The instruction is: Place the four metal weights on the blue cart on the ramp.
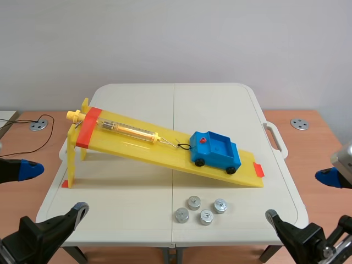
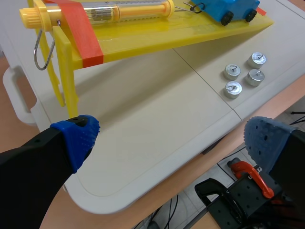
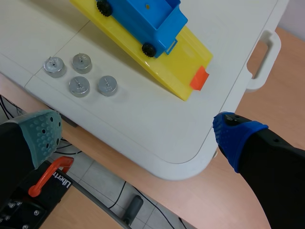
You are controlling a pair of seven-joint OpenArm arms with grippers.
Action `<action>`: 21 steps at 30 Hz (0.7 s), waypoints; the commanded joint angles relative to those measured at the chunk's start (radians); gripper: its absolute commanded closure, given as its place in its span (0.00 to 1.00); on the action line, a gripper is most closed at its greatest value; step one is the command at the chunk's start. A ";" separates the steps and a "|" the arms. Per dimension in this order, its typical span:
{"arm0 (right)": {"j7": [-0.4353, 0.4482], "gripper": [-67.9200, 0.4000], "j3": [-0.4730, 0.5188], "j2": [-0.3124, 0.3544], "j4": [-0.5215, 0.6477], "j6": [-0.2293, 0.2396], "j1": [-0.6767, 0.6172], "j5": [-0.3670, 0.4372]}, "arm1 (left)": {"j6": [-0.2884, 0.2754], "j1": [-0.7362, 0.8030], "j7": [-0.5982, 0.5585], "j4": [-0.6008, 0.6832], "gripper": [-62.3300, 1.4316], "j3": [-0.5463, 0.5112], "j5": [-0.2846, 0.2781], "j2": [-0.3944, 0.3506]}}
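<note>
Several small round metal weights sit in a cluster on the white table near its front edge, in front of the ramp's low end. The blue cart rests empty near the bottom of the yellow ramp, tied by a string to a yellow spring scale. My left gripper hovers open at the table's front left corner, far from the weights. Open as well, my right gripper hangs over the front right corner, with the weights and cart ahead of it.
The white folding table stands on a wooden desk and has a handle on its right side. Round metal discs lie on the desk on both sides, and a black cable runs at the left.
</note>
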 commanded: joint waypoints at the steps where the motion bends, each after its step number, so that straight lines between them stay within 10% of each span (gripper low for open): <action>1: 0.163 0.03 0.038 0.027 0.032 -0.034 0.012 0.022 | -0.032 0.017 -0.100 0.073 0.10 -0.014 -0.062 -0.016; 21: -0.031 0.03 -0.014 -0.074 0.031 -0.010 0.123 0.024 | -0.032 -0.039 -0.023 0.072 0.93 -0.014 -0.061 0.068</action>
